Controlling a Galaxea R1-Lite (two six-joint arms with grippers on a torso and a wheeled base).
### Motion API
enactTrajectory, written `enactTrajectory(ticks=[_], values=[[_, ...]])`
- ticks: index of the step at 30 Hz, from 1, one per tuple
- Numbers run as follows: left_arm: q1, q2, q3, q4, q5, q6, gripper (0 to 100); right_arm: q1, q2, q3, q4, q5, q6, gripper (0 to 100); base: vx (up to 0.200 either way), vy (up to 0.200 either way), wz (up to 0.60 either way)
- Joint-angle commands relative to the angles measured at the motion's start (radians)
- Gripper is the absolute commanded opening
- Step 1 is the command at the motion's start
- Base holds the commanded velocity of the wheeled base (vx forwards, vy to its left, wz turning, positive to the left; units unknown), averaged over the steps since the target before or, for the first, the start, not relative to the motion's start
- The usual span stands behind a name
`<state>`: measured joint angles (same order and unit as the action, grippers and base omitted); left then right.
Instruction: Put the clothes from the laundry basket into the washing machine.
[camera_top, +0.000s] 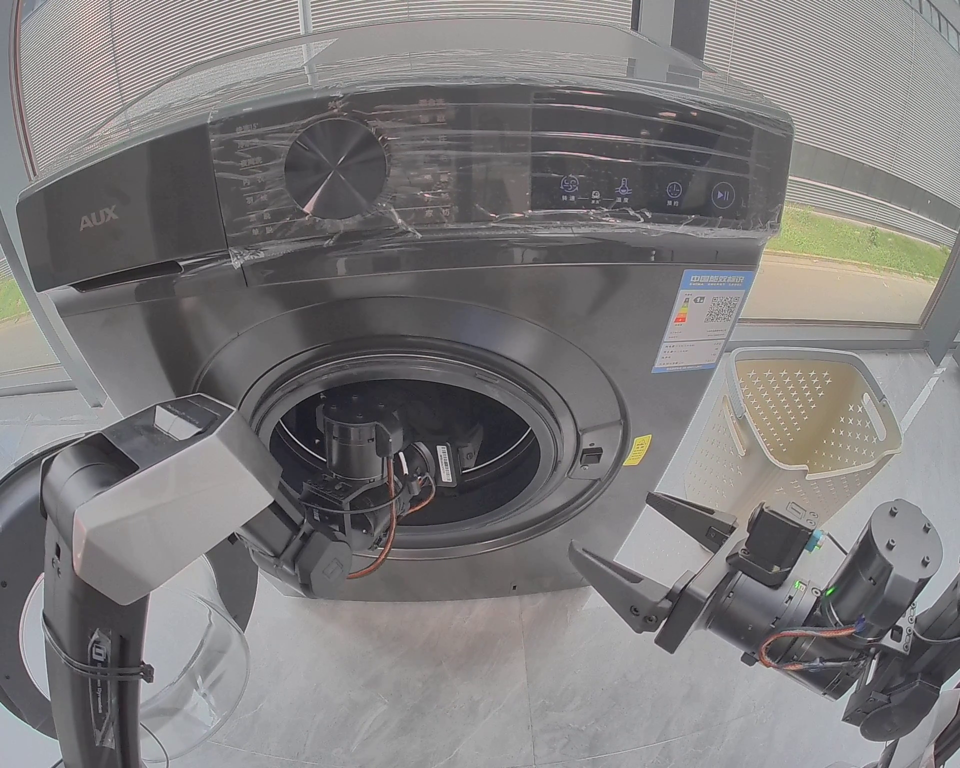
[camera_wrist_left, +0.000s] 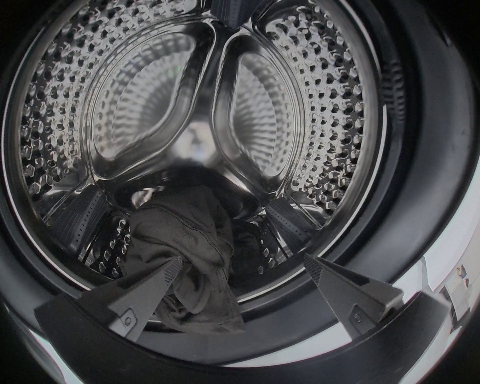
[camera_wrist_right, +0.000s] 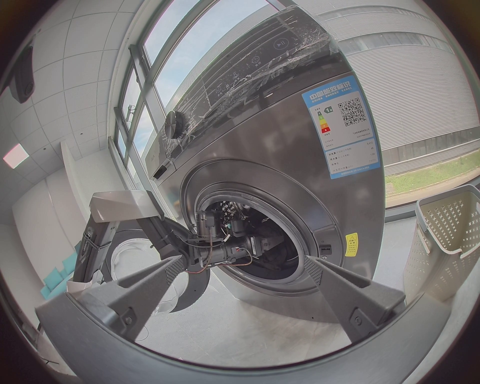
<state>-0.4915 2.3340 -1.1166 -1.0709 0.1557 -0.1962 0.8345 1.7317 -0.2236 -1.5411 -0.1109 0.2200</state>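
Left wrist view | left gripper (camera_wrist_left: 242, 259) jaws apart, empty | dark garment (camera_wrist_left: 185, 240) at 6 o'clock in drum (camera_wrist_left: 325, 100) | likely soft, limp, light; pinch a bunched fold

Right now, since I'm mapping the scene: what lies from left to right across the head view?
open door → washer opening → right gripper → basket

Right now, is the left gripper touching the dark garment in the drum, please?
Cannot tell. In the left wrist view, one finger of the open left gripper overlaps the dark garment, hiding any gap.
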Motion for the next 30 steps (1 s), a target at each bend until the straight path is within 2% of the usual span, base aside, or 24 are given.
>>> enactTrajectory(ticks=[1, 5, 9, 14, 15, 17, 23, 29, 30], values=[[0.027, 0.068, -0.068, 0.034, 0.001, 0.007, 100, -0.002, 0.003, -0.008, -0.001, 0.002, -0.002, 100, 0.0, 0.0, 0.0], [0.044, 0.097, -0.069, 0.085, -0.002, 0.047, 100, -0.002, 0.005, -0.006, -0.001, 0.005, -0.002, 100, 0.0, 0.0, 0.0], [0.045, 0.148, -0.095, 0.111, -0.007, 0.052, 100, 0.0, 0.005, -0.008, -0.001, 0.007, -0.002, 100, 0.0, 0.0, 0.0], [0.06, 0.222, -0.195, 0.121, -0.001, 0.058, 100, 0.003, 0.003, -0.005, -0.001, 0.007, -0.002, 100, 0.0, 0.0, 0.0], [0.067, 0.231, -0.206, 0.127, -0.001, 0.061, 0, 0.005, 0.002, -0.005, -0.001, 0.005, -0.002, 100, 0.0, 0.0, 0.0], [0.074, 0.243, -0.22, 0.137, -0.004, 0.07, 0, 0.006, -0.001, -0.006, -0.001, 0.005, -0.005, 100, 0.0, 0.0, 0.0], [0.08, 0.252, -0.253, 0.138, -0.005, 0.069, 0, 0.008, -0.004, -0.006, -0.001, 0.002, -0.007, 100, 0.0, 0.0, 0.0], [0.09, 0.278, -0.354, 0.106, 0.016, 0.055, 0, 0.012, -0.003, -0.013, -0.001, 0.0, -0.007, 100, 0.0, 0.0, 0.0], [0.096, 0.292, -0.408, 0.088, 0.038, 0.046, 0, 0.012, -0.004, -0.014, -0.001, 0.0, -0.007, 100, 0.0, 0.0, 0.0]])
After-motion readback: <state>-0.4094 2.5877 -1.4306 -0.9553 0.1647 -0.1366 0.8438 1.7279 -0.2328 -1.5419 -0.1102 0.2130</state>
